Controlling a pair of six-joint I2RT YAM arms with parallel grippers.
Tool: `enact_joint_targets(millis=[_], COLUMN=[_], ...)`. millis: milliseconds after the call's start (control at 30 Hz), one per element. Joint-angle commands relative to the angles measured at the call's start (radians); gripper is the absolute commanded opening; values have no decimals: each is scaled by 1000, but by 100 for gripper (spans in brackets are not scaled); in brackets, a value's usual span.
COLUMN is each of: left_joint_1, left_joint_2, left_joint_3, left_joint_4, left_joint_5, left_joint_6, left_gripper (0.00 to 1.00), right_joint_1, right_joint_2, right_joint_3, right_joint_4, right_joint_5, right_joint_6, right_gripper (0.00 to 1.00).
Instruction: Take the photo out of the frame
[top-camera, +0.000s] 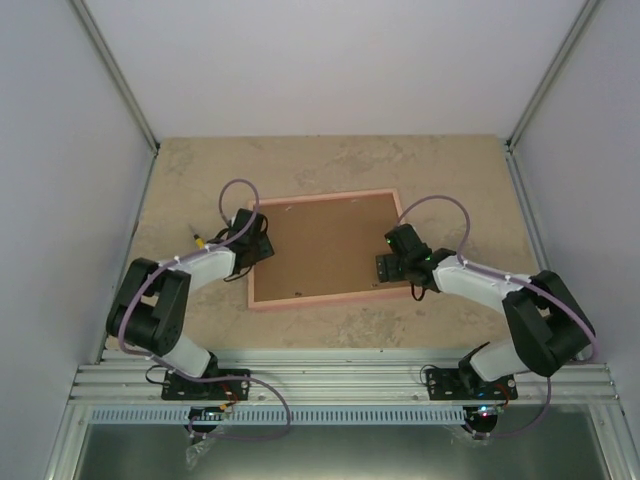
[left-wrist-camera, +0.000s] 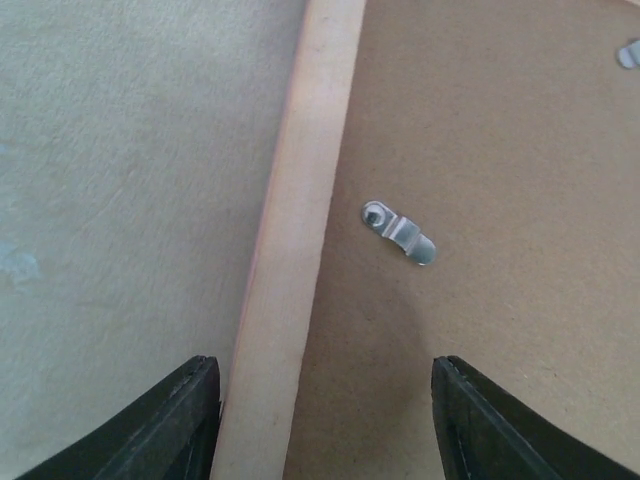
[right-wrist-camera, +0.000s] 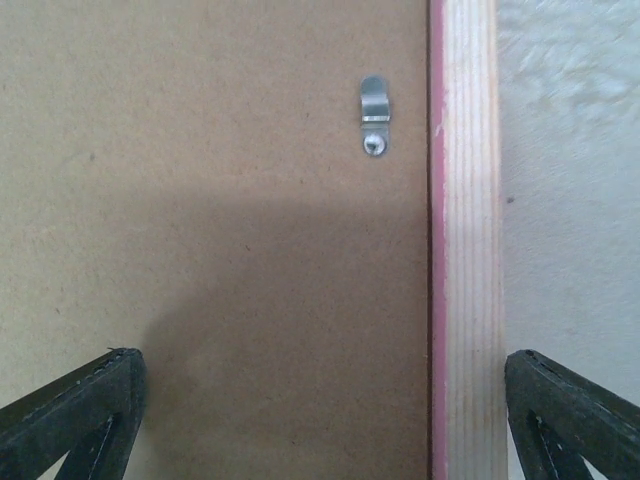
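A beige table (top-camera: 200, 180) with a mottled, stone-like top fills the middle of the top view. Plain white walls close it in: the back wall (top-camera: 340, 60) at 12 o'clock, the left wall (top-camera: 50, 200) at 9 o'clock and the right wall (top-camera: 590, 200) at 3 o'clock. Slim metal posts run up the corners at 11 o'clock (top-camera: 115, 70) and 1 o'clock (top-camera: 555, 70). At 6 o'clock a ribbed aluminium rail (top-camera: 330, 378) borders the table, with a grey slotted strip (top-camera: 340, 413) and a dull metal sheet (top-camera: 340, 450) below it. The light is soft and even, the shadows faint.
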Motion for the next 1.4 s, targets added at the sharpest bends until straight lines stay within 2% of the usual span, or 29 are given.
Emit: enact_joint_targets(millis=[0,133,400,667,833,1033,1233,1367], left_joint_1=[-59,-58,-58,-59,-59,-59,-59,-59], left_joint_2=[-90,-115,-137,-207,-193,-192,-202,-203], left_joint_3=[8,-14,-57,-157,-185,-201,-201,-198], left_joint_4=[18,27,16,-15,-7,12,10,12], left_joint_5=[57,40,47,54,79,106,110,115], left_joint_6=[-14,-25,-42,-43,-30,-23,-17,-16], left_gripper=[61,63,66,65,58,40,31,25], right_joint_1=[42,41,44,183,354,506,595,616], right_joint_2=[-56,-56,-91,-153,-96,-2,16,26], right_joint_3=[74,78,71,58,80,122,118,130], right_joint_4=[13,-30,-26,23,24,-1,33,5], right_joint_5=[91,135,78,14,128,221,204,176], right_joint_6=[61,90,71,-54,-131,-254,-398,-436], right_gripper=[98,98,98,98,98,98,98,98])
